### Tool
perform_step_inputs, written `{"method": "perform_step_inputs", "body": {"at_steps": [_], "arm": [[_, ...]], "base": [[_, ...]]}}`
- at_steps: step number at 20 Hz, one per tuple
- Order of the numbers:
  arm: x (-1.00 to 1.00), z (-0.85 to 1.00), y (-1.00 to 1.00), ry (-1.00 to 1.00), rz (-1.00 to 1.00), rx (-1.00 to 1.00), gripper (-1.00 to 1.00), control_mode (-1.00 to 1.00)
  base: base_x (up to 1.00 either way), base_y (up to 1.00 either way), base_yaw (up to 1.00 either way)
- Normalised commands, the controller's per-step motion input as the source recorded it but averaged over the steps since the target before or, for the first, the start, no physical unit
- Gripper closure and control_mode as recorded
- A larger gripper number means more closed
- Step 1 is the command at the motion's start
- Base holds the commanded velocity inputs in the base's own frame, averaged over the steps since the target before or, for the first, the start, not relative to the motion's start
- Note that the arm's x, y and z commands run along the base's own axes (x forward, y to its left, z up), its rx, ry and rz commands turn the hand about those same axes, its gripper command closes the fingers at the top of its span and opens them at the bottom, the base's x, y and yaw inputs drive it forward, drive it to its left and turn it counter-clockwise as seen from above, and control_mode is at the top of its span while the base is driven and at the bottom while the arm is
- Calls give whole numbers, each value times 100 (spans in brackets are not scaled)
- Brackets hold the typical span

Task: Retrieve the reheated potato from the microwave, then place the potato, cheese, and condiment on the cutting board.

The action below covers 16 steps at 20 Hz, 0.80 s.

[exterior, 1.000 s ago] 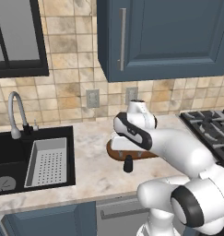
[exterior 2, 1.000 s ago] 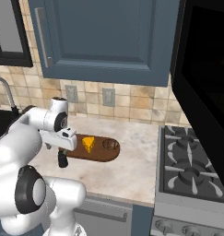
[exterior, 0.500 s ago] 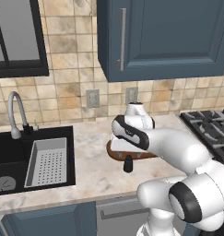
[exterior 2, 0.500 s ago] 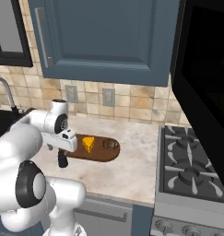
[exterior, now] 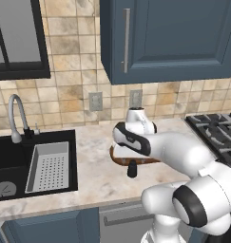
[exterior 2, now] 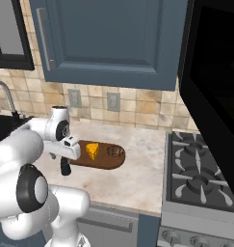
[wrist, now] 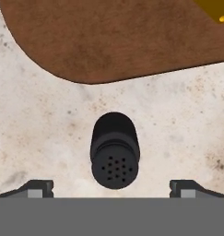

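- The microwave (exterior 2: 212, 91) fills the right edge of my right base view, black and boxy over the stove (exterior 2: 200, 178); I can't make out a keypad or any readable marks on it from here.
- The cutting board (exterior 2: 101, 159) lies on the counter (exterior 2: 137, 173) with the cheese (exterior 2: 92, 150) on its middle and the potato (exterior 2: 115, 152) near its right end, so I judge only the bottle is left to move.
- My gripper (wrist: 111, 184) hangs directly over the condiment (wrist: 114, 152), jaws spread wide and holding nothing; the fingertips (wrist: 39, 186) sit to either side of the bottle in the hand view.
- The condiment stands on the counter just off the board's near rounded end (wrist: 109, 41), apart from it. In the left base view the bottle (exterior: 131, 169) shows below the arm.
- Biggest risk, as I see it: the bottle is narrow and upright, so an off-centre descent could let one finger strike the cap and tip it over.
- Next risk: closing on the rounded, perforated top instead of the body could let it squirt out of the pads.
- Smaller risk: a low carry could clip the board's edge or nudge the cheese.
- No brand, label or writing is legible anywhere; the bottle cap shows only small holes.
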Motion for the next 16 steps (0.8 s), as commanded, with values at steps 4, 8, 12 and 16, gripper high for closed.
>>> {"method": "perform_step_inputs", "body": {"at_steps": [4,8,12,16], "arm": [[4,-16,0,0,0,-5,-100,-100],[12,-13,0,0,0,-5,-100,-100],[15,-10,0,0,0,-5,-100,-100],[8,-6,0,0,0,-3,-100,-100]], "base": [[0,0,0],[0,0,0],[0,0,0],[0,0,0]]}}
